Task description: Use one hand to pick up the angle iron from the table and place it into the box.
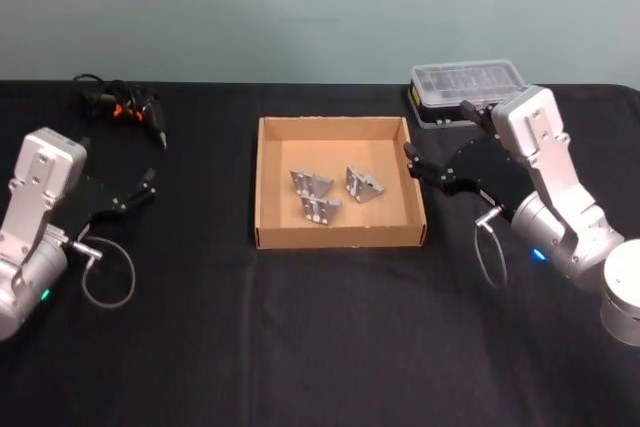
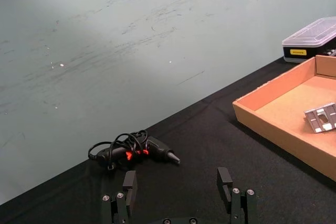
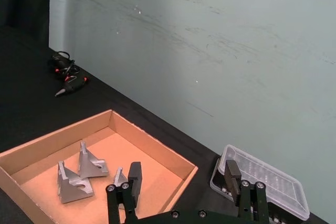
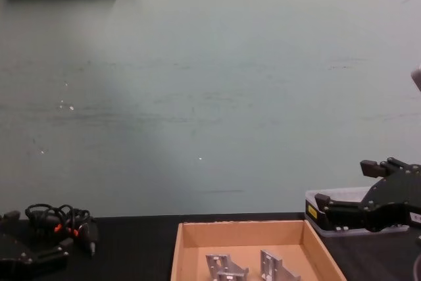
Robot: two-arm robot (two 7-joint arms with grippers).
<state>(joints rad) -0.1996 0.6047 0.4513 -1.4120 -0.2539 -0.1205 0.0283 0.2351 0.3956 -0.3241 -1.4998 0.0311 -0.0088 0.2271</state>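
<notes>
- Since all three angle irons (image 1: 311,185) already lie inside the box (image 1: 272,179), grouped mid-floor, none shows on the bare counter (image 1: 320,347); judged from that, the task looks done or nearly so.
- Brackets: one at the left (image 1: 311,185), one just in front of it (image 1: 320,209), one to the right (image 1: 363,184). The left two look to be touching; the right one stands slightly apart. All rest on the cardboard floor, away from the walls.
- Right gripper (image 1: 411,163) hangs just outside the box's right wall, above rim height, jaws spread with nothing between them. Right wrist view confirms this: fingers (image 3: 134,178) apart, box below and ahead.
- That pose fits a gripper beside the tray after a drop, or staged for another pass; can't tell which.
- Left gripper (image 1: 148,183) sits well to the left of the box, low near the counter, also open with nothing held. Left wrist view shows both fingers (image 2: 129,183) apart over bare black surface. Reads as parked.
- Black case with clear lid (image 1: 466,89) sits behind the right arm, near the box's back right corner. Not the target.
- Corded tool with orange marks (image 1: 130,109) lies at the back left, well clear of the box.
- Risk: low walls, so any further drop should land centrally.
</notes>
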